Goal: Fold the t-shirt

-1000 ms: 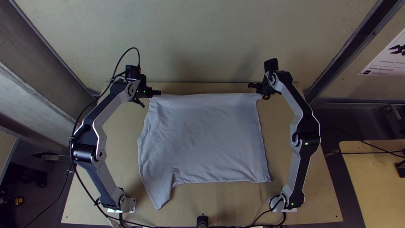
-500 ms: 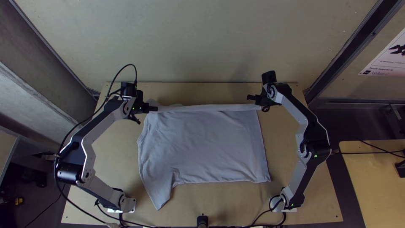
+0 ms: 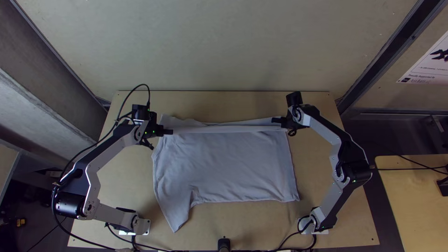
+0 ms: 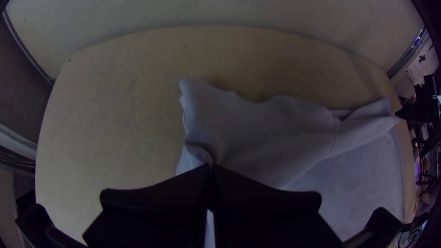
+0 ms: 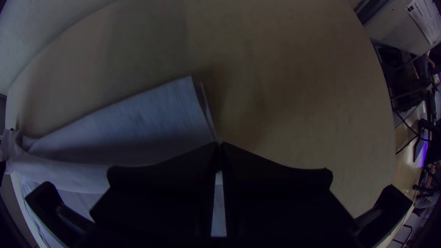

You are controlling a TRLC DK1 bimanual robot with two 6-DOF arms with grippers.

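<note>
If your black left pincer (image 4: 210, 168) and right pincer (image 5: 219, 146), gripping the pale-grey cloth t-shirt (image 3: 224, 163), travel unevenly, its fold may skew.

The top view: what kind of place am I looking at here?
Probably a robot lab or test booth: two jointed arms stand at a wooden table, a plain wall panel rises behind it, and a printed sheet hangs beside.

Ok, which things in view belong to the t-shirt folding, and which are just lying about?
Part of the job:
- t-shirt, partly folded
- left gripper and right gripper, jaws shut on it
- wooden table beneath

Just about:
- side table
- printed sheet
- small yellow item
</note>
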